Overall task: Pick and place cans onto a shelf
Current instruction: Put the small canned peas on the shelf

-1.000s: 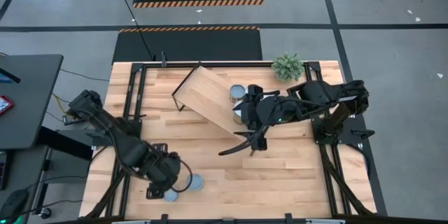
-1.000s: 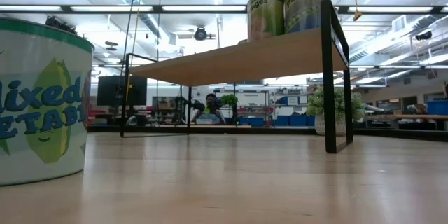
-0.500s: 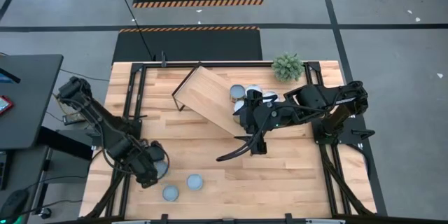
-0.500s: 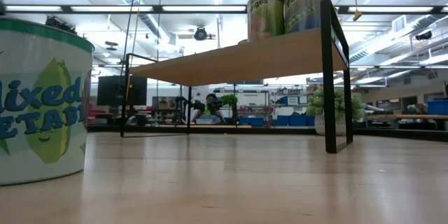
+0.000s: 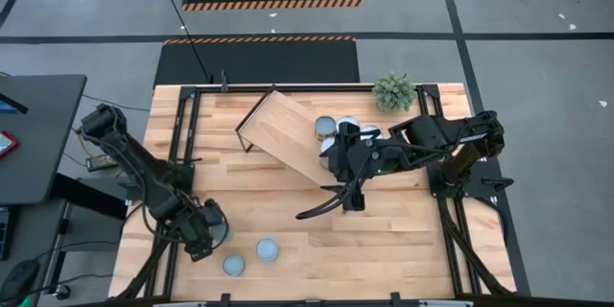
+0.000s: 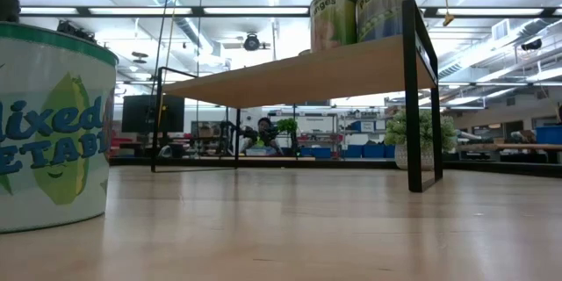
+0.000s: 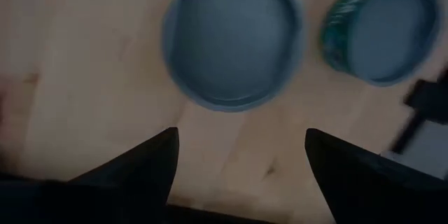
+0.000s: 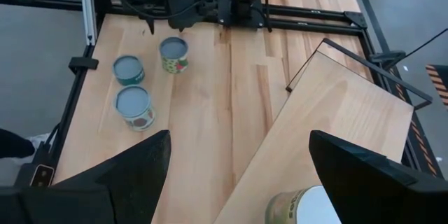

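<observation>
left tool (image 5: 203, 235): near the table's (image 5: 403, 230) front-left corner, fingers spread, nothing between them, above a blue-topped can (image 7: 233, 38)
loose cans: three blue-topped on the table front-left (image 8: 174, 54) (image 8: 129, 69) (image 8: 134, 107), well apart from the shelf
shelf (image 5: 283, 134): mid-table, set at an angle; cans at its right end (image 5: 327, 128) (image 6: 334, 19) (image 6: 383, 7)
right tool (image 5: 326, 208): raised beside the shelf's right end, fingers spread, empty
plant (image 5: 394, 90): back-right corner
</observation>
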### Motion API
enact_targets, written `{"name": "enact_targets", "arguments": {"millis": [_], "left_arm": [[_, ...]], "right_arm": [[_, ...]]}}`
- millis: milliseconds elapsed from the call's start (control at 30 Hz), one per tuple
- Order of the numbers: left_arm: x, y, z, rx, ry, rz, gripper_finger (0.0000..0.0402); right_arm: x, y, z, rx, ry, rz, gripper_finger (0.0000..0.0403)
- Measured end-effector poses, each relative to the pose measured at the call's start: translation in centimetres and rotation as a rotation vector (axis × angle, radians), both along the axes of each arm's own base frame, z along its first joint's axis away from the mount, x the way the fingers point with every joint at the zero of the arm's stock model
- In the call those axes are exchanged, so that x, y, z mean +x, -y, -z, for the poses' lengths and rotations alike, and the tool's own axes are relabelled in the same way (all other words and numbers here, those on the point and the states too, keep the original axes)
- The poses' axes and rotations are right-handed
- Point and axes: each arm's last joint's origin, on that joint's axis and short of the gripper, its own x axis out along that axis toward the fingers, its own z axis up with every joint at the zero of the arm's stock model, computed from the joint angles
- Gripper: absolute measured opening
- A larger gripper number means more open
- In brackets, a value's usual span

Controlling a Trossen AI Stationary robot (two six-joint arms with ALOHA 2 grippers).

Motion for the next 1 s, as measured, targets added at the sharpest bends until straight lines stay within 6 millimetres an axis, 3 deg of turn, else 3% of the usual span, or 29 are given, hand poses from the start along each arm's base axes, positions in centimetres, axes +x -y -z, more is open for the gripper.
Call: {"name": "enact_targets", "arguments": {"millis": [233, 467, 800, 1000], "left_arm": [[-0.4, -1.0, 2.1, 0.107, 0.022, -0.016, 0.0317], [0.2, -0.5, 2.2, 0.099, 0.161, 0.051, 0.0317], [0.9, -0.8, 2.1, 0.157, 0.258, -0.026, 0.0318], [1.6, -1.4, 2.1, 0.165, 0.267, -0.098, 0.0371]], "right_arm": [[0.2, 0.5, 0.0, -0.002, 0.001, 0.018, 0.0347], [0.3, 1.1, 0.0, -0.009, 0.001, 0.028, 0.0347], [0.5, 1.6, 0.0, -0.018, -0.001, 0.033, 0.0347], [0.5, 1.8, 0.0, -0.022, -0.001, 0.035, 0.0347]]}}
